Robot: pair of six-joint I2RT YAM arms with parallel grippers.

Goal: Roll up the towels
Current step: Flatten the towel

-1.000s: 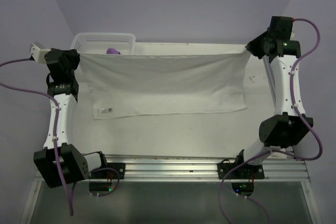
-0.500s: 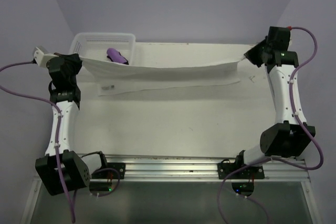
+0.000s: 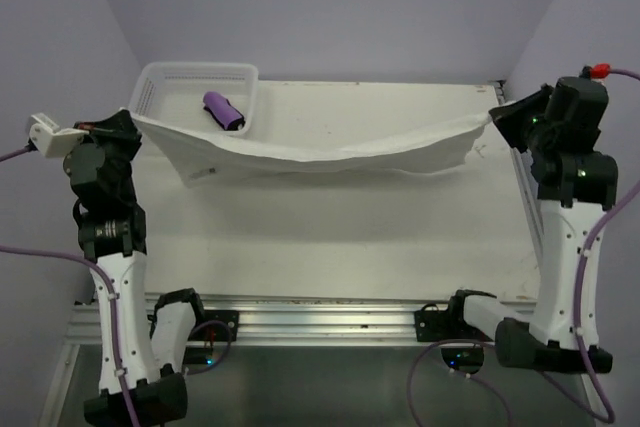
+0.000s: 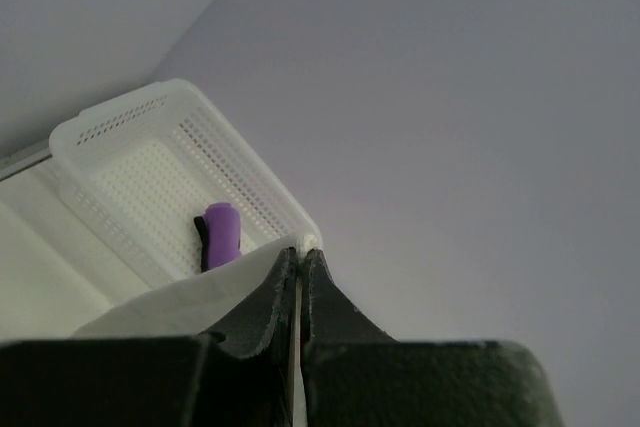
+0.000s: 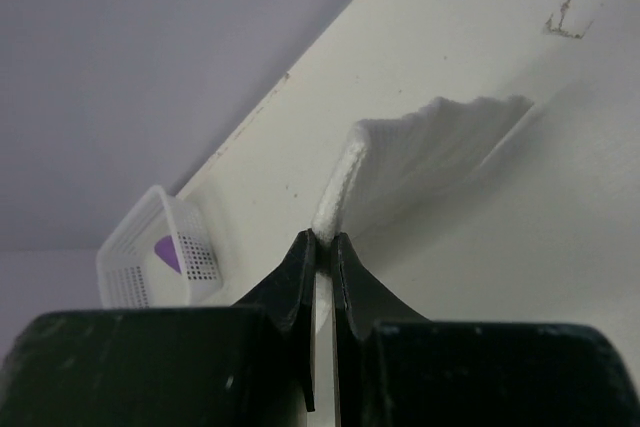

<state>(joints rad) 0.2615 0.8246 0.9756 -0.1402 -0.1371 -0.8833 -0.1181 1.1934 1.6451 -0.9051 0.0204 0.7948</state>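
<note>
The large white towel (image 3: 320, 155) hangs stretched in the air between both arms, sagging in the middle above the table. My left gripper (image 3: 128, 117) is shut on its left corner; in the left wrist view the gripper (image 4: 300, 255) pinches the white towel's edge (image 4: 180, 297). At the right, my right gripper (image 3: 494, 117) is shut on the other corner, and the right wrist view shows the gripper (image 5: 325, 239) clamped on the white towel's thick hem (image 5: 345, 182). The small purple towel (image 3: 223, 110) lies rolled in the basket, also seen as a purple roll (image 4: 222, 232) with dark trim.
A white mesh basket (image 3: 170, 77) stands at the table's back left corner, its wall (image 4: 120, 137) just beyond the left gripper. The white table (image 3: 330, 237) lies below the towel. Purple walls close in behind and at both sides.
Both arms have risen and spread outward, lifting the white towel higher. It already hung in the air a second ago and now sags in the middle.
</note>
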